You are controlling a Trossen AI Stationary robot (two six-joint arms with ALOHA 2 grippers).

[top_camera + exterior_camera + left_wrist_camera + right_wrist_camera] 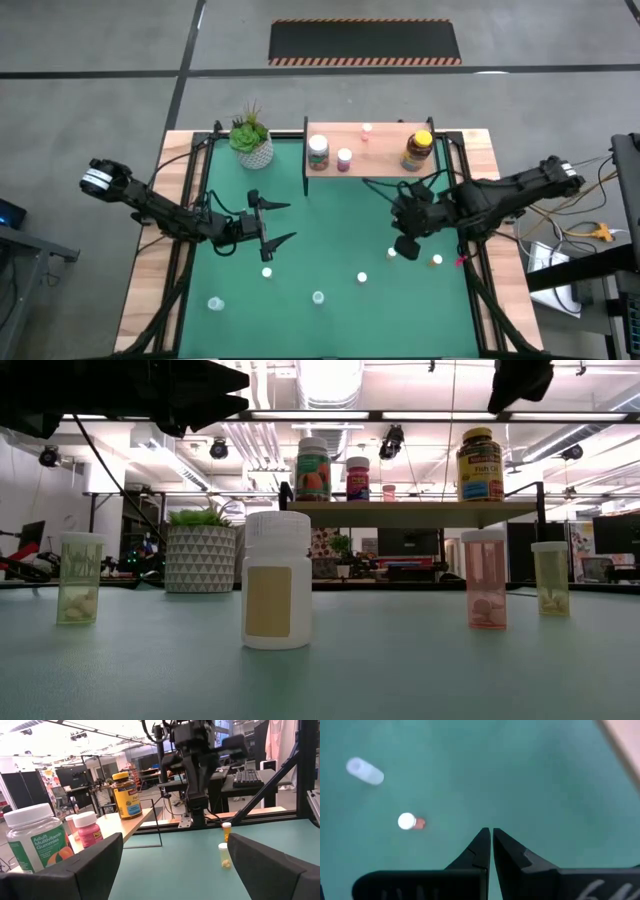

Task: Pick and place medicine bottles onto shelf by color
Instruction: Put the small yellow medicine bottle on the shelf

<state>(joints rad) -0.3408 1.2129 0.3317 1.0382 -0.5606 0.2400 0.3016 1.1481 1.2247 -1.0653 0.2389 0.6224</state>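
**Both arms empty over the mat, six bottles unsorted**

At the left of the high view, the left gripper (277,223) hovered over the green mat (330,215) with its fingers spread wide and nothing between them. Below it, toward the lower left of the frame, a pale bottle (215,303) stood near the mat's edge, and a white-capped one (267,271) sat just under the open fingers. Further right along the lower middle stood another pale bottle (318,297) and a white-capped one (362,277).

In the upper middle, the shelf (375,150) carried four bottles: a green-labelled gummies jar (318,152), a small pink bottle (345,159), a tiny pink one (367,130) at the back, and the amber yellow-lidded jar (418,150) at its right end. A potted plant (252,140) stood left of the shelf.

At the right, the right gripper (407,245) hung well above the mat with its fingers pressed together on nothing. Two more white-capped bottles stood near it: a pale yellow one (437,261) and an orange one (460,262).

The main risk appeared to be a knock-over: the closed right fingers were near those small, light bottles, and a descent without opening first would likely topple one and send it rolling. The left arm's wide fingers could likewise clip the white-capped bottle if the approach came off-centre. On the shelf, the bottles sat close together, so a careless placement might nudge a neighbour off the edge.
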